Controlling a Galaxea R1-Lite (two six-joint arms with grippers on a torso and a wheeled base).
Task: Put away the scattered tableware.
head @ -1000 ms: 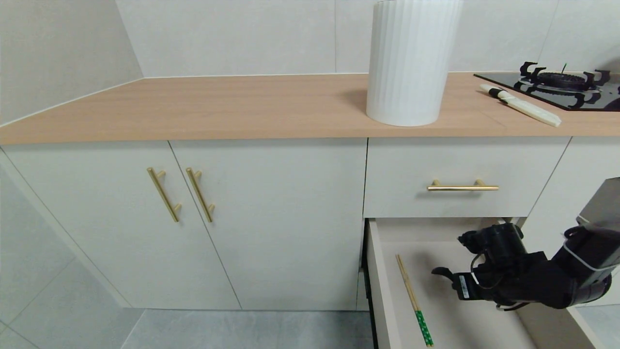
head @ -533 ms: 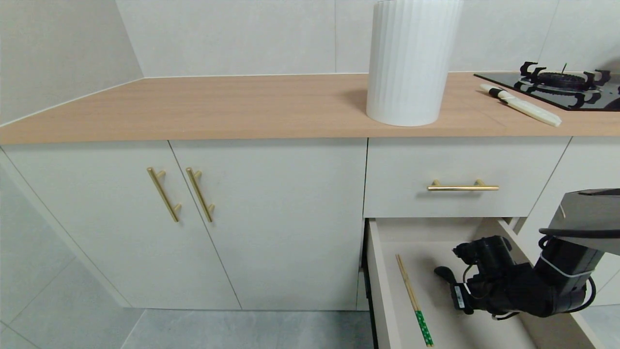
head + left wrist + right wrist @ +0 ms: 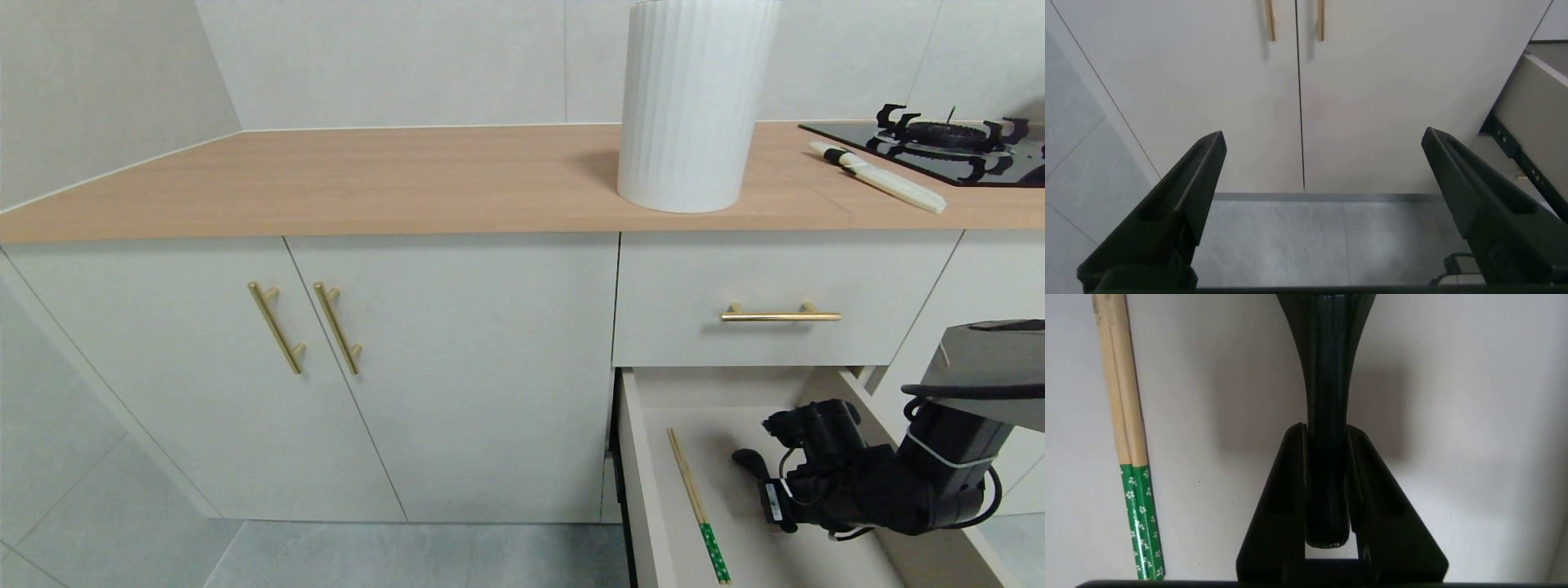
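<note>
In the open drawer [image 3: 633, 457] at the near right, the right pincer [image 3: 1327, 449] is closed narrow on the slim handle of a dark utensil [image 3: 1327, 359]. Its far end flares, so it may be a spoon, though I cannot tell. It hangs low over the drawer floor, with the flared end pointing toward the back of the drawer. Those lie flat by the drawer's left wall, apart from the utensil.

The step in hand looks like setting the utensil down. It would go best lowered until it lies flat on the bare floor right of the chopsticks, parallel to them. The fingers should then part only slightly, and the arm should lift straight up, clear of the drawer walls and the closed drawer above.

The left pincer [image 3: 1323, 143] hangs wide and empty, low before the cupboard doors.

Farther off on the tabletop [image 3: 408, 180], a long pale utensil [image 3: 878, 177] lies beside the hob [image 3: 939, 147], right of a white ribbed canister [image 3: 690, 106]. It probably goes next.
</note>
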